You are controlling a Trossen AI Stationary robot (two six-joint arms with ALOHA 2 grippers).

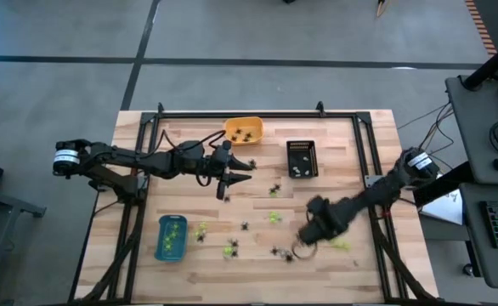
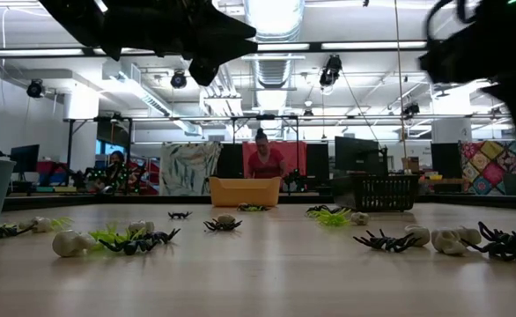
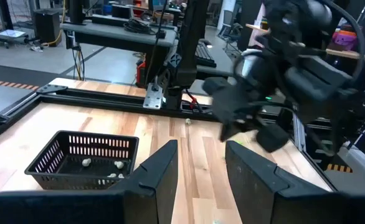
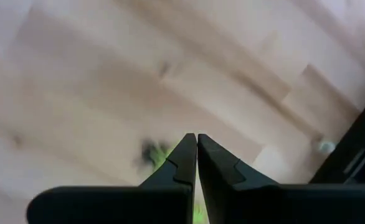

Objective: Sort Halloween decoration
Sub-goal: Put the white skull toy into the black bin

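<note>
Whitish trinkets (image 3: 101, 163) inside black basket (image 3: 83, 158) show past left hand (image 3: 201, 163) and from above.

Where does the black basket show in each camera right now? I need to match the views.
High view: black basket at the table's far side, right of centre.
Low view: black basket at the far edge, right of centre.
Left wrist view: black basket beyond the open left claw.
Right wrist view: not in it.
Shared landmark: orange tray beside it.
</note>
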